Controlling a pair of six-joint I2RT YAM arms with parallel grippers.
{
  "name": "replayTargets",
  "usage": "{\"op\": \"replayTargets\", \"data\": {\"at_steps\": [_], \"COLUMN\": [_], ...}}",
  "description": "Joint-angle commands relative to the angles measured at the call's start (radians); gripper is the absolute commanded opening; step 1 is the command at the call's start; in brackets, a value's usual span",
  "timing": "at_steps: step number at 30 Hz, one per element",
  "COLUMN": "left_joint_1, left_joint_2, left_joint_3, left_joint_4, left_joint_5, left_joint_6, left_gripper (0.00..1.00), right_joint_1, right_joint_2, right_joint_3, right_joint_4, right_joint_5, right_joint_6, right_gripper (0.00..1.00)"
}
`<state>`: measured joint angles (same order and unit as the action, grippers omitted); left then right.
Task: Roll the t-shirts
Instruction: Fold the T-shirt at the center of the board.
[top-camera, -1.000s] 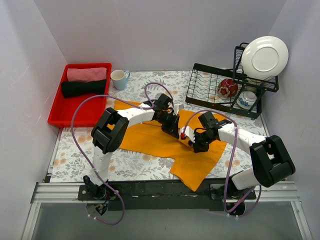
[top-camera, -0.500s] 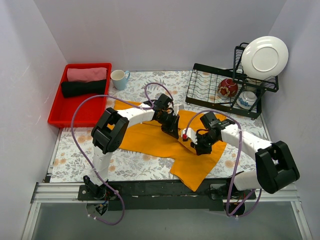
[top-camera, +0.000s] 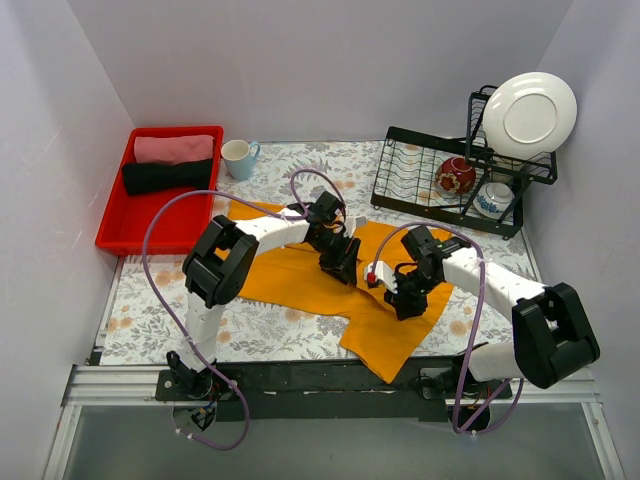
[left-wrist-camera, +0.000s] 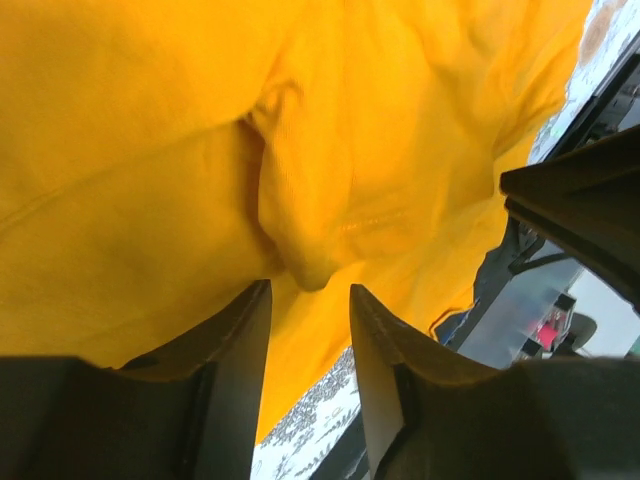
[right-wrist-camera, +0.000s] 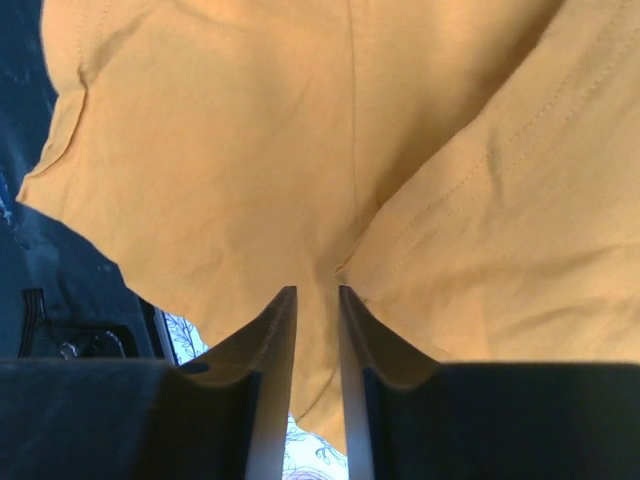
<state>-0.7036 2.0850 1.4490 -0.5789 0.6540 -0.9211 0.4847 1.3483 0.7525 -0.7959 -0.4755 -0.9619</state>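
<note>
An orange-yellow t-shirt (top-camera: 290, 285) lies spread and creased across the floral table, one part hanging toward the front edge. My left gripper (top-camera: 340, 262) rests low over its middle. In the left wrist view the jaws (left-wrist-camera: 310, 290) stand apart, with a raised fold of the shirt (left-wrist-camera: 300, 230) just past the tips and nothing between them. My right gripper (top-camera: 405, 300) is over the shirt's right part. Its jaws (right-wrist-camera: 316, 290) show a narrow gap above a seam of the shirt (right-wrist-camera: 200, 150) and pinch nothing. Pink (top-camera: 175, 148) and black (top-camera: 165, 176) rolled bundles lie side by side in the tray.
The red tray (top-camera: 115, 235) sits at the back left with a light blue mug (top-camera: 237, 158) beside it. A black dish rack (top-camera: 400, 170) at the back right holds a white plate (top-camera: 528, 115) and a red bowl (top-camera: 455, 175). White walls close in three sides.
Both grippers have gone from shut to open and released the orange cloth. The right gripper has shifted slightly right and toward the front.
</note>
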Motion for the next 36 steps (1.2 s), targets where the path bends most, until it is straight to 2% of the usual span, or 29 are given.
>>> {"op": "replayTargets", "data": {"at_steps": [1,2,7,10,15,16,21,25,36], "left_joint_1": [0.012,0.029,0.104,0.176,0.271,0.28,0.345,0.38,0.397], "left_joint_2": [-0.069,-0.077,-0.065,-0.036,0.036,0.043,0.066,0.089,0.161], "left_joint_3": [0.042,0.06,0.178,0.247,0.306,0.307,0.304,0.307,0.336], "left_joint_4": [-0.062,-0.061,-0.114,-0.137,-0.147,-0.15,-0.134,-0.136,-0.124], "left_joint_5": [0.03,0.029,0.047,0.019,-0.085,-0.099,-0.24,-0.319,-0.435], "left_joint_6": [0.041,0.039,0.06,0.074,0.132,0.148,0.2,0.24,0.329], "left_gripper": [0.41,0.42,0.43,0.43,0.37,0.34,0.19,0.12,0.08], "right_joint_1": [-0.032,-0.052,-0.243,-0.32,-0.344,-0.344,-0.356,-0.37,-0.419], "right_joint_2": [0.003,0.006,0.121,0.21,0.268,0.278,0.327,0.357,0.514], "right_joint_3": [0.091,0.147,0.364,0.467,0.466,0.459,0.43,0.397,0.383], "right_joint_4": [-0.06,-0.078,-0.15,-0.122,0.081,0.137,0.248,0.303,0.445], "right_joint_5": [-0.032,-0.06,-0.146,-0.109,0.082,0.159,0.339,0.435,0.59], "right_joint_6": [0.041,0.055,0.121,0.163,0.236,0.241,0.226,0.187,0.092], "right_gripper": [0.35,0.38,0.39,0.39,0.31,0.3,0.25,0.22,0.21]}}
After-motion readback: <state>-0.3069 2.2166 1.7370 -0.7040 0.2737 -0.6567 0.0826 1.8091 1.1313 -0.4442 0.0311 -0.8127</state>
